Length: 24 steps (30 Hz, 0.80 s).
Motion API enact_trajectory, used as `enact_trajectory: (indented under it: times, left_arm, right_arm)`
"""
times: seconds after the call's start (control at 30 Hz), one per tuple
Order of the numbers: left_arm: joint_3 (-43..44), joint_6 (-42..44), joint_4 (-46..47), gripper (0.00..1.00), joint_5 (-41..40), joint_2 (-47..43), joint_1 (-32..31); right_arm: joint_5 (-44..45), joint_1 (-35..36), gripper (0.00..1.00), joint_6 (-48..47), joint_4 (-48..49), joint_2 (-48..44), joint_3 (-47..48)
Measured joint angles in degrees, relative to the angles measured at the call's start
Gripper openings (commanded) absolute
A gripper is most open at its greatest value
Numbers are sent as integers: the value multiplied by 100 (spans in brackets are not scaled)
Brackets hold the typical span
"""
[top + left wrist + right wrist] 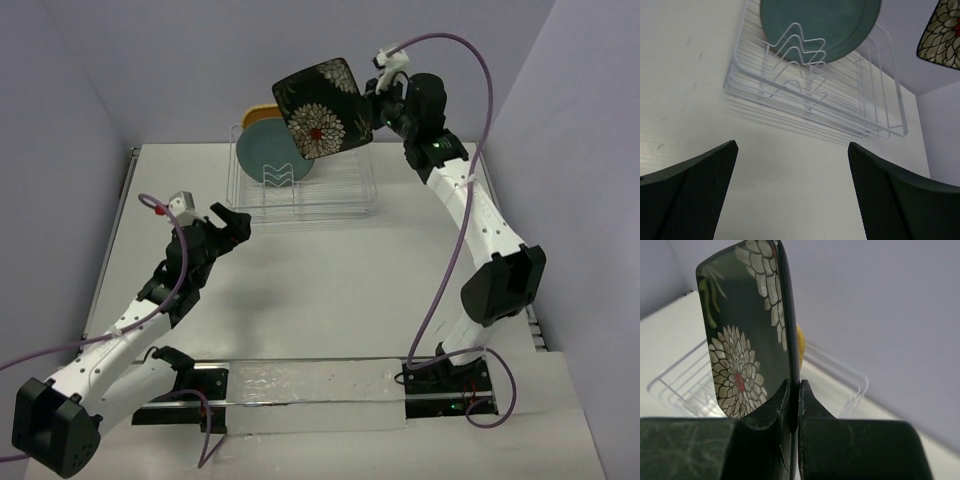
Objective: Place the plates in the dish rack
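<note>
The dark square plate with white floral print (318,108) hangs tilted above the white wire dish rack (350,205), its edge pinched in the right tool (794,390). It is probably best turned upright, then lowered into a free slot in front of the round teal plate (262,152) standing in the rack. The left tool (228,222) hovers spread near the rack's front.

The dish rack (330,195) sits far back on the table (330,290); a plate (262,155) stands in its left end (another plate (258,112) behind it), a third plate (322,108) above.
</note>
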Motion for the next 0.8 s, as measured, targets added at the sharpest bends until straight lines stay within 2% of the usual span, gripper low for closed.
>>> enact_trajectory:
  times: [0.17,0.4,0.8]
  left_arm:
    - [-343,-359,-546,99,-516,-556,0]
    - [-465,-825,-1254,99,-1275,-1022,0]
    - [-500,-1073,-1578,99,-1785,-1096,0]
  right_arm:
    - [-132,527,0,-1717,38,608,710]
    - [117,1281,0,-3964,-34,1374,985]
    - [691,2005,0,-5858,-292,2441,1447]
